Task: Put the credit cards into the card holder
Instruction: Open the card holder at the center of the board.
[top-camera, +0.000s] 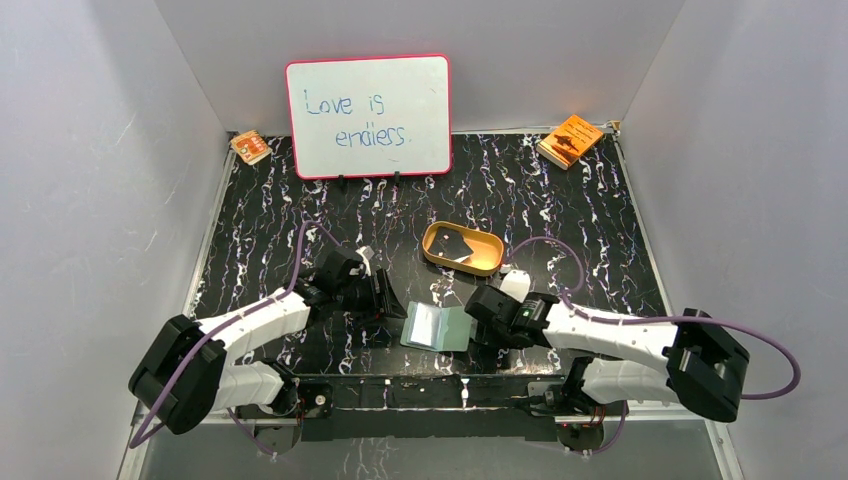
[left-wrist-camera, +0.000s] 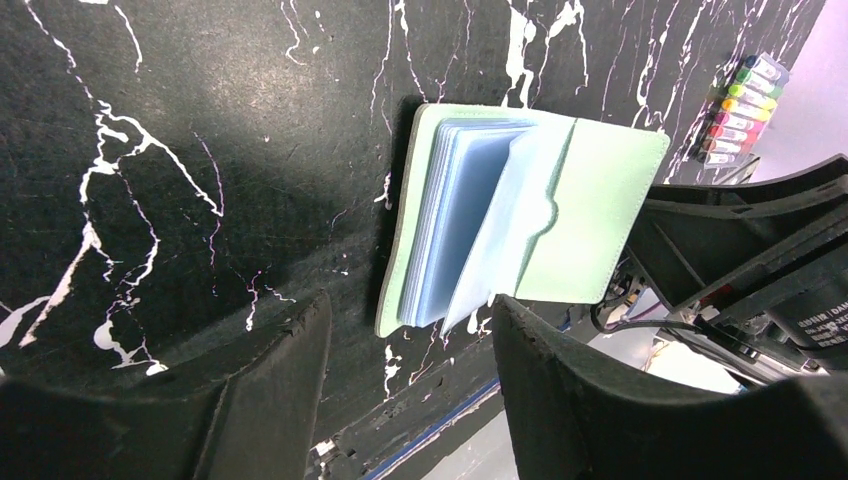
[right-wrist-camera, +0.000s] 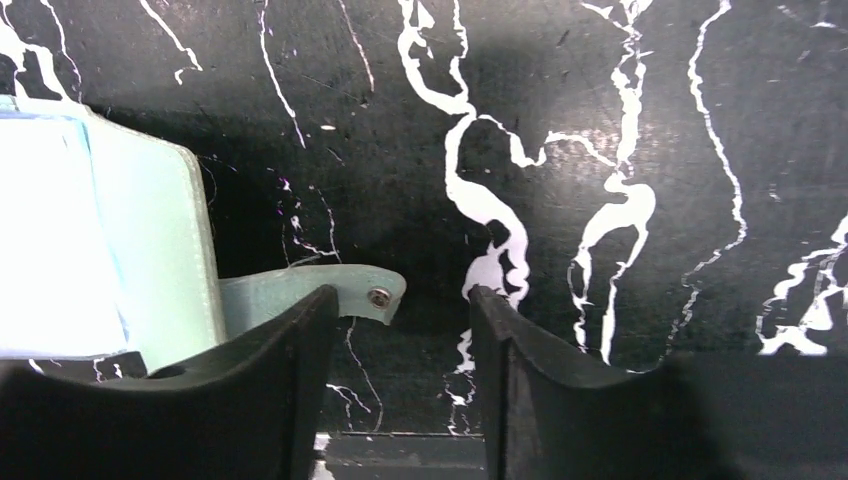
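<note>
The card holder (top-camera: 437, 327), a sage-green wallet, lies open on the black marble table near the front edge, its pale blue pockets fanned up (left-wrist-camera: 520, 215). Dark credit cards (top-camera: 452, 242) lie in the tan-gold oval tray (top-camera: 487, 262) behind it. My left gripper (top-camera: 392, 300) is open and empty just left of the wallet, whose near edge sits beyond the fingertips in the left wrist view (left-wrist-camera: 410, 320). My right gripper (top-camera: 478, 318) is open at the wallet's right edge. In the right wrist view (right-wrist-camera: 400, 300) the snap tab (right-wrist-camera: 350, 288) pokes past the left finger (right-wrist-camera: 290, 370).
A whiteboard (top-camera: 368, 115) stands at the back. Orange booklets lie at the back right (top-camera: 570, 140) and back left (top-camera: 251, 147). A small white part of my right gripper (top-camera: 515, 282) sits right of the tray. A pack of coloured markers (left-wrist-camera: 740, 110) shows past the wallet.
</note>
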